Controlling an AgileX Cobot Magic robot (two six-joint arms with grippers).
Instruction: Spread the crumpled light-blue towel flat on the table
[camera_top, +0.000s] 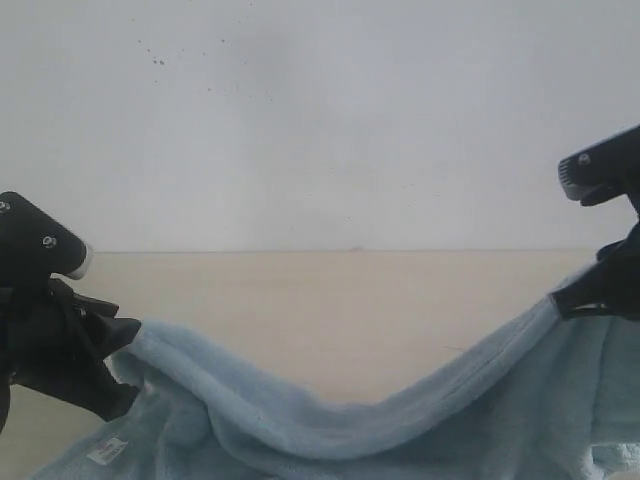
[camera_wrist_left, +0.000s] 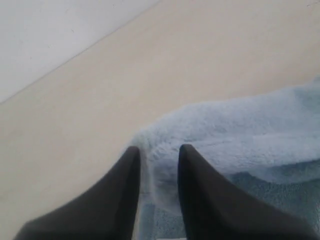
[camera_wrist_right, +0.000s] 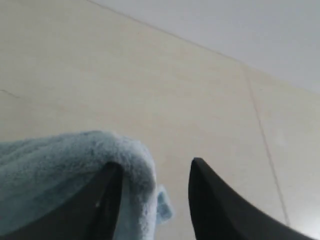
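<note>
The light-blue towel (camera_top: 330, 425) hangs between my two grippers over the beige table (camera_top: 330, 300), its top hem sagging in the middle. Its white care label (camera_top: 107, 450) shows at the lower left. My left gripper (camera_top: 125, 345) is slightly open around the towel's left end. In the left wrist view the fluffy towel (camera_wrist_left: 230, 130) fills the narrow gap of that gripper (camera_wrist_left: 159, 148). My right gripper (camera_top: 565, 298) holds up the right end. In the right wrist view this gripper (camera_wrist_right: 156, 163) is open: the towel (camera_wrist_right: 75, 160) drapes over one finger, and bare table shows before the other finger (camera_wrist_right: 210, 195).
A plain white wall (camera_top: 320, 120) rises behind the table's far edge. Bare table (camera_wrist_left: 100, 100) lies beyond the towel towards the wall. A thin seam line (camera_wrist_right: 262, 135) runs across the table surface near the right gripper.
</note>
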